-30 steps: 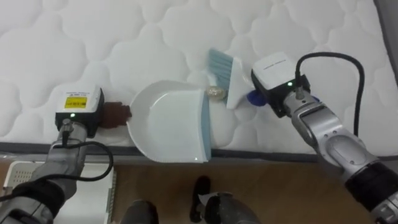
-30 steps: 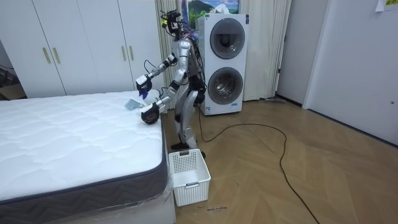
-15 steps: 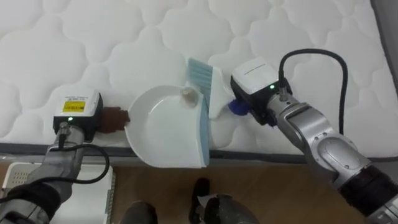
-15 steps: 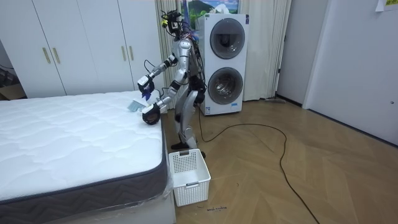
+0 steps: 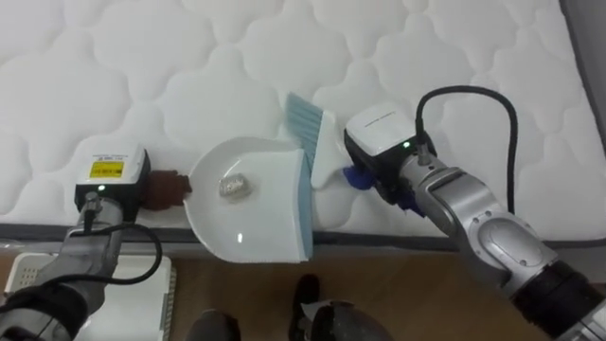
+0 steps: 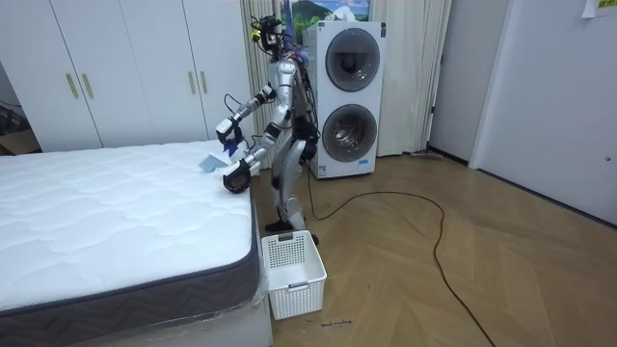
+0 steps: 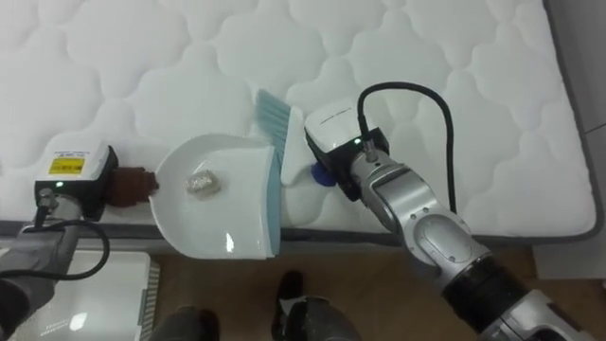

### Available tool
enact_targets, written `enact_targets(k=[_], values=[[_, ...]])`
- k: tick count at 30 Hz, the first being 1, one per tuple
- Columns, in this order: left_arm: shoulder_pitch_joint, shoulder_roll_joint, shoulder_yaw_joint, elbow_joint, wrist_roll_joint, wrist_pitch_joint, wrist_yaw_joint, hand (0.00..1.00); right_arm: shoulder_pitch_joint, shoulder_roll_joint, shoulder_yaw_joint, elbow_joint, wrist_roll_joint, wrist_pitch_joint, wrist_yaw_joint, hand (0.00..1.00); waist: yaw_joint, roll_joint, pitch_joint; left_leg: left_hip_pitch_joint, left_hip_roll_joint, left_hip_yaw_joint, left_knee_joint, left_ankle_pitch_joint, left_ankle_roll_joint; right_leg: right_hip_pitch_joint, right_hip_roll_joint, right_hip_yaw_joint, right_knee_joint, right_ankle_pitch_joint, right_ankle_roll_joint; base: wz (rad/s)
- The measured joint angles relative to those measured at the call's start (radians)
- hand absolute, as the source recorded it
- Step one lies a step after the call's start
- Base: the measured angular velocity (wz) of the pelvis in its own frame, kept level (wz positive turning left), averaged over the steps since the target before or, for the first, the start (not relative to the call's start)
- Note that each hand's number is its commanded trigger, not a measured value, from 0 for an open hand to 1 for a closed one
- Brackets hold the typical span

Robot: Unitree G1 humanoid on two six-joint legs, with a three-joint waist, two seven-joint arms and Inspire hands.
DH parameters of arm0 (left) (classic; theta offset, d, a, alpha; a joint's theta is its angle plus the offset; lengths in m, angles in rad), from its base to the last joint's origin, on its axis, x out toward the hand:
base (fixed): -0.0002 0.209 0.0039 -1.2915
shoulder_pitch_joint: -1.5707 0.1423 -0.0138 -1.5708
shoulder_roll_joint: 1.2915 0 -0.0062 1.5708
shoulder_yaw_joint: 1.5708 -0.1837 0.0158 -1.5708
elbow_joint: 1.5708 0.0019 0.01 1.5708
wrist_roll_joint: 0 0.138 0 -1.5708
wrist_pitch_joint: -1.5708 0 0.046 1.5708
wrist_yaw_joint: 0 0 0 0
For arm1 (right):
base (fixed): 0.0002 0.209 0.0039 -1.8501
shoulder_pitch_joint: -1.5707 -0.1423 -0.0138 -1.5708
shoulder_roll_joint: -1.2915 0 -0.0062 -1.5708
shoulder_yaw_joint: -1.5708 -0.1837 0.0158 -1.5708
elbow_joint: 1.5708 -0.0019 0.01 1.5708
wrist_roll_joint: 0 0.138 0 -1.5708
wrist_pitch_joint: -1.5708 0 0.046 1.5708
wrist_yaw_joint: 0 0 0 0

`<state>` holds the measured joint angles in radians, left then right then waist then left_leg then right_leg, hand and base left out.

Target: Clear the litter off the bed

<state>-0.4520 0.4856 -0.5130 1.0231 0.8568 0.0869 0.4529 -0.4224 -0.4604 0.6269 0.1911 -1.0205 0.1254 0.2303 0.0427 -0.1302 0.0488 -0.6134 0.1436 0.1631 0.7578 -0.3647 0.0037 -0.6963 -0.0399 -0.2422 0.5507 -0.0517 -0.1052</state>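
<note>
White quilted bed: at its near edge the left hand is curled round the handle of a white dustpan, which overhangs that edge. A crumpled scrap lies inside the pan. Just beside its blue lip, a pale-blue-bristled hand brush is clasped in the right hand.

White bed, quilted all over in a stitched pattern of rounded, cloud-like shapes, with a dark grey band along its near edge. At that edge is a white dustpan with a pale blue lip, and in it a crumpled silvery-grey scrap. The brush has light blue bristles on a white back. The left hand is white and black. The floor is honey-brown herringbone wood.
</note>
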Motion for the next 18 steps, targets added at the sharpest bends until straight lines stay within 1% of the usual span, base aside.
enact_targets(k=[5, 9, 13, 15, 18], values=[[0.006, 0.001, 0.0, 0.001, 0.0, 0.001, 0.0, 1.0, 0.0, -0.001, -0.001, 0.0, 0.012, 0.001, 0.009, 1.0, 0.009, 0.0, 0.0, 0.0, 0.001, -0.002, -0.001, 0.003, -0.007, -0.002, -0.001, 0.0, 0.003, -0.005, -0.005, 0.0], [0.01, 0.001, 0.0, 0.01, -0.001, 0.0, 0.0, 1.0, 0.0, 0.001, 0.0, 0.0, 0.017, -0.001, 0.011, 1.0, 0.01, 0.0, 0.0001, -0.002, 0.0, -0.004, -0.002, 0.005, -0.01, -0.002, -0.001, 0.0, 0.003, -0.006, -0.005, 0.0], [0.009, 0.001, 0.0, 0.01, -0.004, -0.003, 0.004, 1.0, -0.001, -0.01, -0.002, 0.003, 0.048, -0.003, 0.005, 1.0, 0.008, 0.0, 0.0004, -0.005, 0.0, -0.01, -0.002, 0.005, -0.01, 0.0, -0.007, -0.007, 0.003, -0.006, -0.004, 0.04], [0.012, 0.001, 0.0, 0.011, -0.004, -0.008, 0.007, 1.0, -0.001, -0.015, -0.002, 0.022, 0.077, -0.007, -0.009, 1.0, 0.008, 0.0, 0.0006, -0.002, 0.0, -0.011, -0.001, 0.005, -0.01, 0.003, -0.007, -0.007, 0.003, -0.005, -0.006, 0.0], [0.012, 0.003, 0.003, 0.01, -0.017, -0.029, 0.012, 1.0, -0.001, -0.017, -0.014, 0.069, 0.1, -0.033, -0.043, 1.0, 0.01, -0.001, 0.0009, -0.002, -0.001, -0.012, -0.001, 0.004, -0.009, 0.005, -0.008, -0.007, 0.002, -0.005, -0.006, 0.0]])
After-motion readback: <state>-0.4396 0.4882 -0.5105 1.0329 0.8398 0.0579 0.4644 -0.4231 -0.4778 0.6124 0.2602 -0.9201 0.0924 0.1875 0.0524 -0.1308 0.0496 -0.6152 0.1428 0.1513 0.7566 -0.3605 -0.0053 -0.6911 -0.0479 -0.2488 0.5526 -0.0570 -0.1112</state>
